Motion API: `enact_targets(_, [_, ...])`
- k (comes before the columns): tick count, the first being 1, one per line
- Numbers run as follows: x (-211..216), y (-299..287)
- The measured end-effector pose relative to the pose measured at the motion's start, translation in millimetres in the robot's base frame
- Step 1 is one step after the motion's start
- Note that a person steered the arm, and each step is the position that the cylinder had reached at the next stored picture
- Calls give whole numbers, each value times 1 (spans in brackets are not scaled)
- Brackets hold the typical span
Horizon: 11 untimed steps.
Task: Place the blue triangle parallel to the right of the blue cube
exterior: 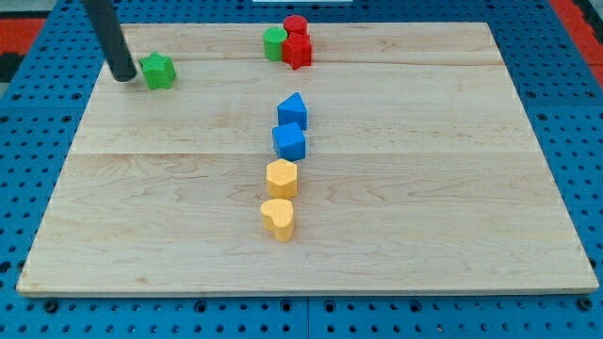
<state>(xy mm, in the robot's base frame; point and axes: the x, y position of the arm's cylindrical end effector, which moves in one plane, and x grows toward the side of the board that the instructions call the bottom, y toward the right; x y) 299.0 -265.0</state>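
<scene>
nearest the view's bottom, the wooden board (452, 188) carries all blocks. blue triangle (293, 110) sits touching the blue cube (289, 142), at its 12 o'clock. my tip (123, 75), a bare rod with no fingers to clench, rests at 9 o'clock of the green star block (158, 71), a small gap between them.

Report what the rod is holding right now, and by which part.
Nothing is held. My tip rests on the board just left of the green star block, far from the blue triangle and blue cube.
</scene>
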Motion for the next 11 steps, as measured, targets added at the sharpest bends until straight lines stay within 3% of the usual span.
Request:
enact_targets(1, [-15, 2])
enact_targets(4, [12, 139])
enact_targets(7, [50, 173])
enact_targets(10, [82, 352])
enact_targets(11, [87, 347])
